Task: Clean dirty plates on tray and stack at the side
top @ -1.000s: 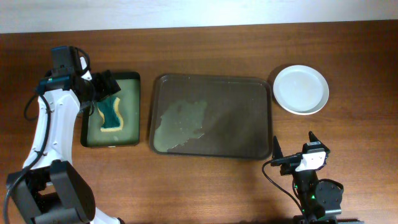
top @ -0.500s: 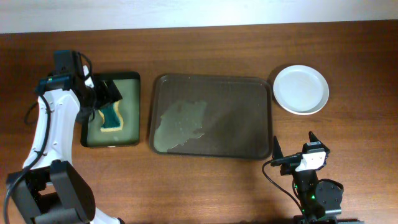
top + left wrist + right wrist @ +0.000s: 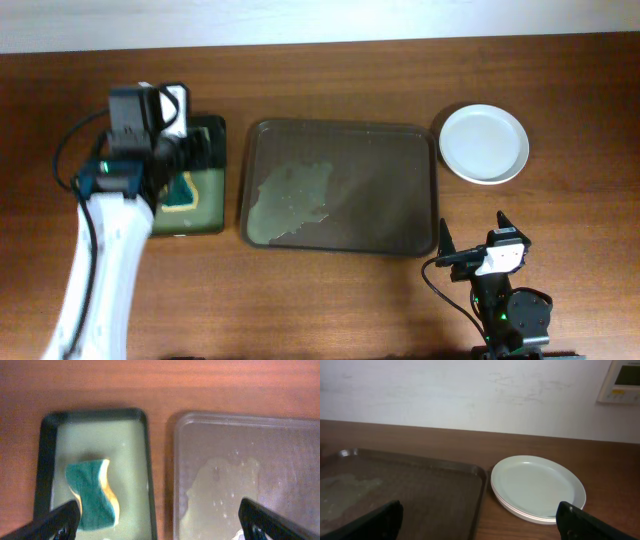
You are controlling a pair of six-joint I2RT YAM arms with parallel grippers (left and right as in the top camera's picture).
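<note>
The white plates [image 3: 484,143] sit stacked on the table to the right of the large dark brown tray [image 3: 400,200]; they also show in the right wrist view [image 3: 537,486]. The tray holds only a wet film and also shows in both wrist views [image 3: 290,460] [image 3: 440,490]. My left gripper [image 3: 160,520] is open and empty, above the gap between the small black tray [image 3: 44,470] and the brown tray. A green and yellow sponge [image 3: 95,491] lies in the small tray. My right gripper [image 3: 477,520] is open and empty near the table's front edge.
The small black tray with its greenish inside [image 3: 205,215] stands left of the brown tray, partly under my left arm. A wall runs along the table's far edge, with a white control panel [image 3: 622,380] at the upper right.
My left arm has swung up and toward the right, away from the sponge, which lies in the small tray. The right arm and the plates have not moved.
</note>
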